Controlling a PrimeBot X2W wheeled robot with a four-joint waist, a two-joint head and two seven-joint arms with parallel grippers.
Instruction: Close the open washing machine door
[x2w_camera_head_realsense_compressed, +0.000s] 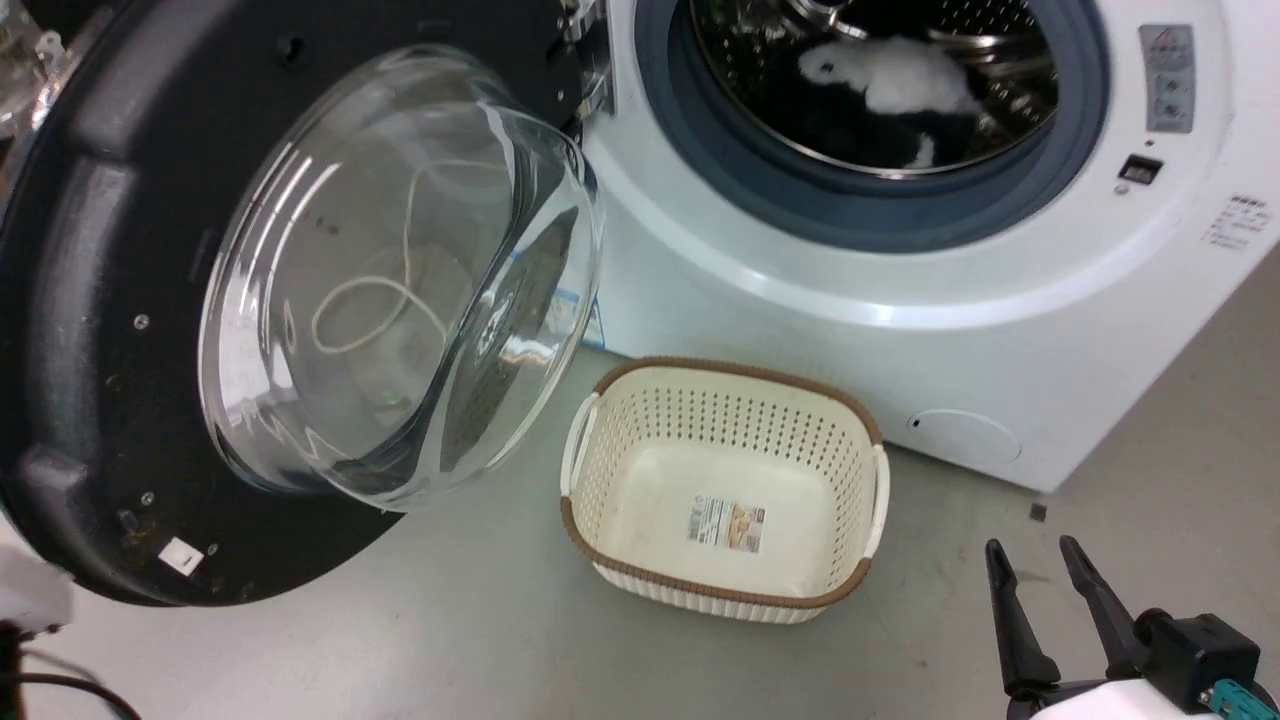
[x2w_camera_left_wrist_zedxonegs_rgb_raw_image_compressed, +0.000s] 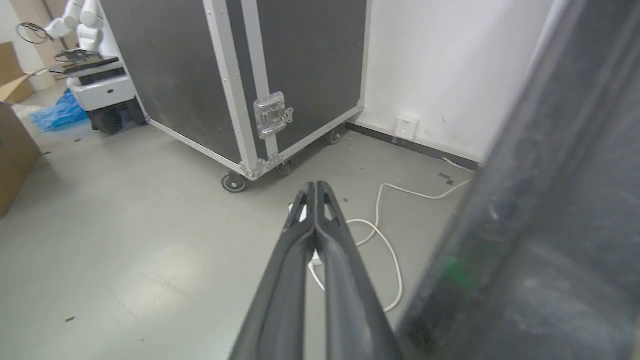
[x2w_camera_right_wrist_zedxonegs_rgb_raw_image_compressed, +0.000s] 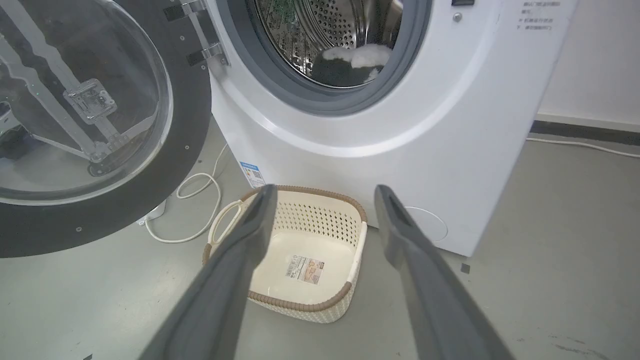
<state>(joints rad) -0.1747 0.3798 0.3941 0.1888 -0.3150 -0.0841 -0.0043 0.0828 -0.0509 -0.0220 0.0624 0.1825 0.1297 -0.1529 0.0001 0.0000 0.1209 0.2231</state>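
One cream perforated basket (x2w_camera_head_realsense_compressed: 700, 415) stands on the grey floor (x2w_camera_head_realsense_compressed: 480, 640) at lower centre, just before the washing machine (x2w_camera_head_realsense_compressed: 760, 290). At frame left the washing machine door (x2w_camera_head_realsense_compressed: 90, 300) hangs wide open. A white cable (x2w_camera_left_wrist_zedxonegs_rgb_raw_image_compressed: 395, 270) and a wheeled black case (x2w_camera_left_wrist_zedxonegs_rgb_raw_image_compressed: 310, 65) lie beyond it. The left gripper (x2w_camera_left_wrist_zedxonegs_rgb_raw_image_compressed: 316, 186) has its fingers pressed together and empty beside the door's edge. At lower right the right gripper (x2w_camera_head_realsense_compressed: 1033, 552) is spread and empty.

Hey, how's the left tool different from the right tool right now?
The left tool is shut, fingers pressed together; the right tool is open, fingers well apart. The left tool sits close beside the washing machine door; the right tool points toward the basket. Both have long dark fingers and hold nothing.
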